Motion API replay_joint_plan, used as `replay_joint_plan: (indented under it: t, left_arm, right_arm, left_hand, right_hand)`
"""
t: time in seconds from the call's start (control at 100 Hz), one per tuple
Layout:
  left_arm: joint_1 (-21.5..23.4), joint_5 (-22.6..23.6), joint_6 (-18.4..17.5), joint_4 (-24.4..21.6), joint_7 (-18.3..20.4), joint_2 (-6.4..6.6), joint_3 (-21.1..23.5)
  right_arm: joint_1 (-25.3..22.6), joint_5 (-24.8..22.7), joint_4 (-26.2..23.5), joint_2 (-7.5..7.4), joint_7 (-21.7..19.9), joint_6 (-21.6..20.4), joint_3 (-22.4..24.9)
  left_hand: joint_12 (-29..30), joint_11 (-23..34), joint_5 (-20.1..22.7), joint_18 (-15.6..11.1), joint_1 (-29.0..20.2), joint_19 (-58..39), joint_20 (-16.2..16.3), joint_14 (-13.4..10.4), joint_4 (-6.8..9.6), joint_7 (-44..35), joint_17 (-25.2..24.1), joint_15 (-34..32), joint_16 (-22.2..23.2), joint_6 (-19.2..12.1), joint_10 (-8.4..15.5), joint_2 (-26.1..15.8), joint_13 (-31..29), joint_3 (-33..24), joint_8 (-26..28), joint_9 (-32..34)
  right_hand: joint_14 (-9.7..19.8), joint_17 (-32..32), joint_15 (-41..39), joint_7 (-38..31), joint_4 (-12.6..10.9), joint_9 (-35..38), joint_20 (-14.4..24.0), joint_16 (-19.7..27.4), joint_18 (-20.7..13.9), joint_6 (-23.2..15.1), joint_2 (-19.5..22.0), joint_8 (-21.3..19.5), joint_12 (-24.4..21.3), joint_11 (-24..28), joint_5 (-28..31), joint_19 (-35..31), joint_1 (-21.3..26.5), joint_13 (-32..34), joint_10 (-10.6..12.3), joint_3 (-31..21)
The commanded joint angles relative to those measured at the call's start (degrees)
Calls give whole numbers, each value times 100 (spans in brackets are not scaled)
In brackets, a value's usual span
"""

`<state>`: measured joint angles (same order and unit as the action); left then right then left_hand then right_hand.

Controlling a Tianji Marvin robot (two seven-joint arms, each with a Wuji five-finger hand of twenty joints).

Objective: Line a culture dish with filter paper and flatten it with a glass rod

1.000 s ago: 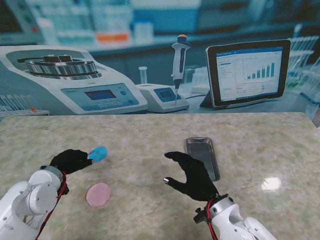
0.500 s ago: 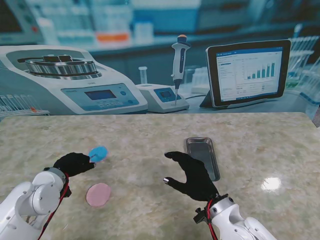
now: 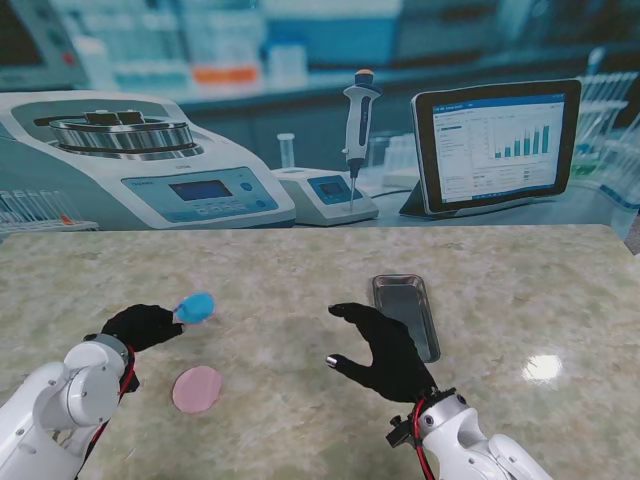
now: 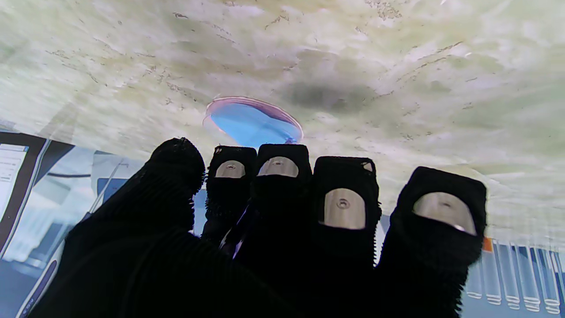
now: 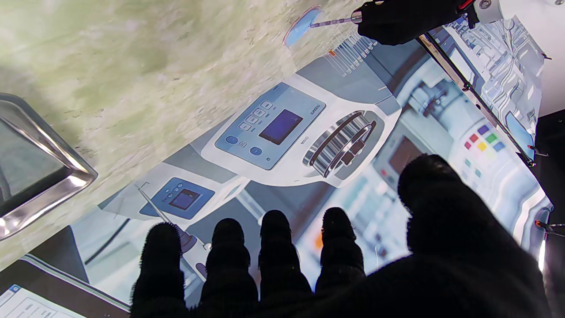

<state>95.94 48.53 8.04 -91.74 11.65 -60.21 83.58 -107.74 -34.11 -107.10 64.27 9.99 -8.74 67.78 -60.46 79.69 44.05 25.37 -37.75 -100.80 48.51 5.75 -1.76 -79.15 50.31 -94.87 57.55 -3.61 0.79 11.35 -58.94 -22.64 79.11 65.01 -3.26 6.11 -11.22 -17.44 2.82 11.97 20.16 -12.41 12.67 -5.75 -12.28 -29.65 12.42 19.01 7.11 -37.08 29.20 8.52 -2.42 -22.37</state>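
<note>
My left hand [image 3: 140, 325] is shut on a thin rod-like tool [image 5: 331, 21] that reaches to a blue round filter paper [image 3: 195, 305] at its tip, in a dish on the table. In the left wrist view the blue filter paper [image 4: 252, 121] shows just past my fingertips [image 4: 277, 167]. A pink round culture dish [image 3: 197, 389] lies on the table nearer to me than the paper. My right hand [image 3: 385, 350] hovers open, fingers spread, beside a metal tray [image 3: 405, 315]. My right hand's fingers [image 5: 273, 247] hold nothing.
The marble table [image 3: 520, 290] ends at a printed lab backdrop with a centrifuge [image 3: 130, 160], a pipette [image 3: 357, 130] and a tablet screen [image 3: 495, 145]. The metal tray's rim [image 5: 48, 194] lies close to my right hand.
My left hand with the rod wobbled slightly and is back near where it was. The right hand has not moved.
</note>
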Motion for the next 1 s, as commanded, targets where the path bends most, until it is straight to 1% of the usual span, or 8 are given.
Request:
replay_joint_plan:
  t: [0.0,0.18,0.28,0.68,0.85,0.99]
  left_arm:
    - [82,-59,-74,-98,3,-14,55]
    - [272,-134,-279,-353,-8,-25,196]
    - [344,-135,-330,-442,16,-23,219]
    - [306,-101,-225,-388,211,10,89]
    - [333,-152,-231,-449,393,33,111]
    - [362,-295,-254,-520,554,49,136]
  right_arm:
    - [-35,18,-37,30,-1,17,-22]
    - [-38,27,-38,29,-8,10,-21]
    - [-38,29,-40,29,-8,8,-23]
    - [-39,45,-48,34,7,7,-18]
    - [-32,48,-45,36,13,0,-26]
    - [-32,50,-47,37,19,1,-27]
  left_hand:
    - [-56,367,149,-43,83,-783,-127,-311,-109,-301,189,-380,-54,316,591,-55,-288,-77,150,200]
    - [-57,367,149,-40,87,-783,-132,-305,-110,-300,186,-379,-54,314,582,-61,-287,-82,150,194]
    - [-56,366,149,-34,87,-781,-133,-304,-110,-300,180,-379,-54,314,588,-57,-287,-80,151,199]
    - [-51,367,154,-30,95,-798,-132,-303,-108,-301,214,-391,-55,308,604,-66,-314,-67,151,214]
    - [-42,371,166,-40,95,-835,-147,-318,-103,-306,275,-416,-68,296,624,-79,-356,-54,149,247]
    - [-35,371,166,-41,92,-853,-162,-317,-103,-306,299,-429,-80,300,635,-80,-376,-37,146,260]
  right_hand:
    - [207,62,175,-23,-153,-158,94,63,-166,23,278,5,-23,7,-178,-16,-31,-136,158,101]
    - [216,64,176,-23,-154,-158,94,64,-165,22,277,6,-25,5,-180,-16,-30,-137,151,105]
    - [205,63,175,-23,-154,-157,93,63,-165,17,272,6,-26,2,-179,-16,-27,-136,154,107]
    - [206,63,177,-25,-154,-157,95,64,-162,23,274,6,-24,5,-178,-21,-33,-136,159,112]
    - [211,63,178,-25,-155,-158,95,64,-166,29,279,7,-25,2,-183,-22,-32,-137,152,110]
    - [212,63,178,-25,-155,-158,95,64,-164,40,281,7,-26,0,-184,-21,-29,-138,151,108]
